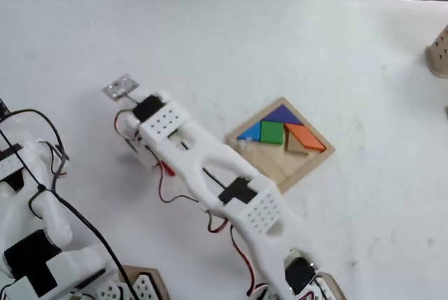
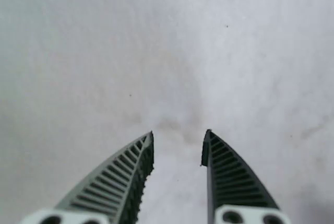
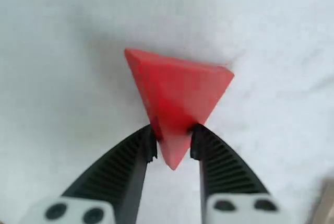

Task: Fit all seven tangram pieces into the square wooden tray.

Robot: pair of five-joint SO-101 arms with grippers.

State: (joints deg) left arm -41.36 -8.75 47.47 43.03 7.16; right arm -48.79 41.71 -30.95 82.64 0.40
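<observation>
The right arm (image 1: 210,167) stretches low across the table (image 1: 315,48), running from the 5 o'clock edge toward 10 o'clock. The right gripper (image 3: 172,140) is clamped on one corner of a red triangle (image 3: 177,88), which is a thick, plain block resting on the white surface. The left arm (image 1: 35,244) sits folded at 8 o'clock. The left gripper (image 2: 177,145) hangs over bare table with its fingers apart. The square wooden tray (image 1: 283,163) lies at 3 o'clock from the right arm's wrist. It holds a blue triangle (image 1: 250,132), a green square (image 1: 271,132), a purple triangle (image 1: 282,114) and an orange piece (image 1: 304,136).
</observation>
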